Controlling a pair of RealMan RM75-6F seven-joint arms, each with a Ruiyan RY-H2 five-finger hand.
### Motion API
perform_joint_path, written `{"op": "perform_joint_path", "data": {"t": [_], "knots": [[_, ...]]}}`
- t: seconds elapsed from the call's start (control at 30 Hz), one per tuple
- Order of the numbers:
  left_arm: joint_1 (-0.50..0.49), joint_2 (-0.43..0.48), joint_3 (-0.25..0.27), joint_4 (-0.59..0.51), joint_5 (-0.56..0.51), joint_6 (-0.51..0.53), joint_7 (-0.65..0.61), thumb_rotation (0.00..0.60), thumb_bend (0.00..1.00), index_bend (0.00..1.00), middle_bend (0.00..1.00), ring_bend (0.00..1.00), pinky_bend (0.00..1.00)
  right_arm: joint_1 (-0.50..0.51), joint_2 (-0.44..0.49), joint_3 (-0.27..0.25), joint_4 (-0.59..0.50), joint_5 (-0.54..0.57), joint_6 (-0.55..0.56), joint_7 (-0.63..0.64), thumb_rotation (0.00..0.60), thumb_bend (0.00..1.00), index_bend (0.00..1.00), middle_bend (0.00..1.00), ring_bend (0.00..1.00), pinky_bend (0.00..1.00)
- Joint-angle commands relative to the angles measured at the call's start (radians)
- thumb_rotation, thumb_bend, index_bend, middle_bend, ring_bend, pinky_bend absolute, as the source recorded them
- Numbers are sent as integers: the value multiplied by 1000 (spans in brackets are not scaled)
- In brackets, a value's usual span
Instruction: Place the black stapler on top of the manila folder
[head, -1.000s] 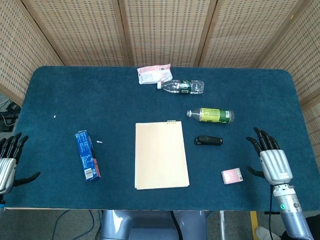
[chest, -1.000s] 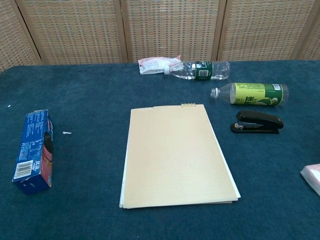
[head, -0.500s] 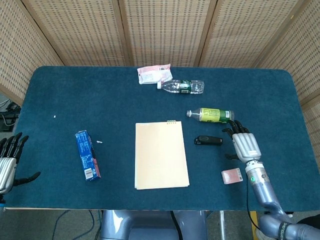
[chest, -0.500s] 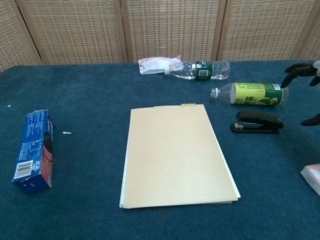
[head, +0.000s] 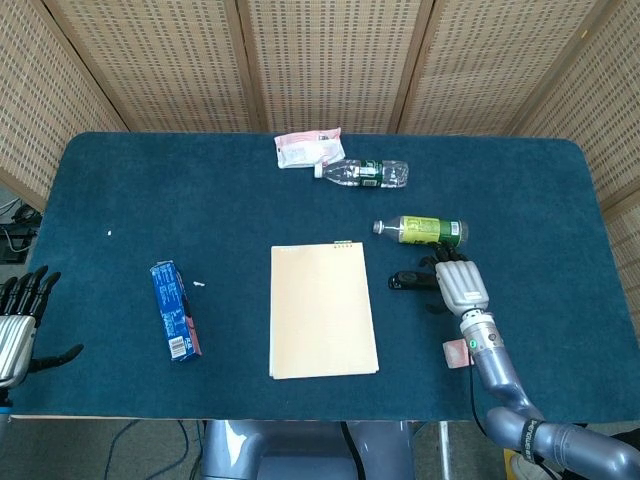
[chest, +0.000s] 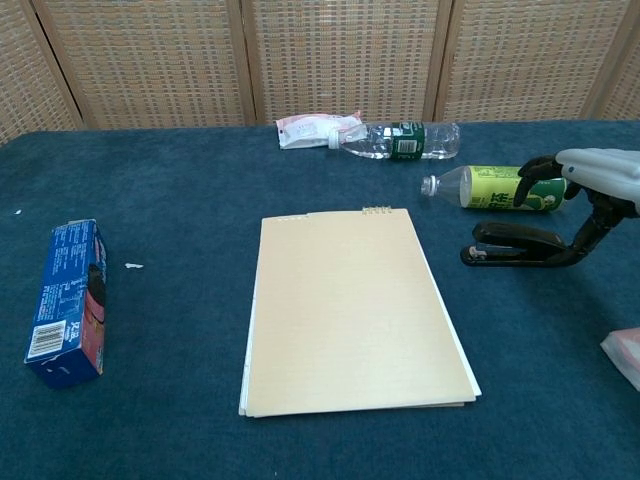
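The black stapler (head: 404, 281) (chest: 512, 245) lies on the blue cloth just right of the manila folder (head: 322, 310) (chest: 350, 310), which lies flat in the middle. My right hand (head: 458, 285) (chest: 592, 188) hovers over the stapler's right end, palm down and fingers apart. In the chest view its thumb reaches down beside that end, and curled fingertips (chest: 533, 166) hang above and behind the stapler. I see no grip on it. At the table's near left edge my left hand (head: 18, 330) is spread and holds nothing; only the head view shows it.
A green-label bottle (head: 420, 231) (chest: 500, 187) lies just behind the stapler. Further back are a clear bottle (head: 362, 172) (chest: 400, 140) and a pink-white packet (head: 308, 147). A blue box (head: 175, 309) (chest: 68, 300) lies left; a small pink pack (head: 456, 352) lies near right.
My right hand has travelled from the table's right edge leftward to the stapler and now stands over its right end. The stapler, the folder and my left hand have not moved.
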Motion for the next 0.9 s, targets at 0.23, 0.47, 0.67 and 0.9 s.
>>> {"op": "perform_joint_path", "data": {"t": [0.23,0.47,0.67,0.9], "knots": [[-4,-1,3,1,3,-8,-5,600,0,0,0,0,0,38,-65,-3,101,24,-23,30,600,259,365,213,98,318],[-7,-1,6,0,4,-15,-11,600,0,0,0,0,0,39,-146,-25,229,-25,-2,102,600,318,480,336,228,410],[-8,0,8,-1,9,-16,-16,600,0,0,0,0,0,27,-204,-38,325,-100,48,193,600,370,696,561,476,597],[-11,-4,10,2,12,-20,-17,600,0,0,0,0,0,16,-157,-31,277,-203,148,246,600,411,804,663,592,708]]}}
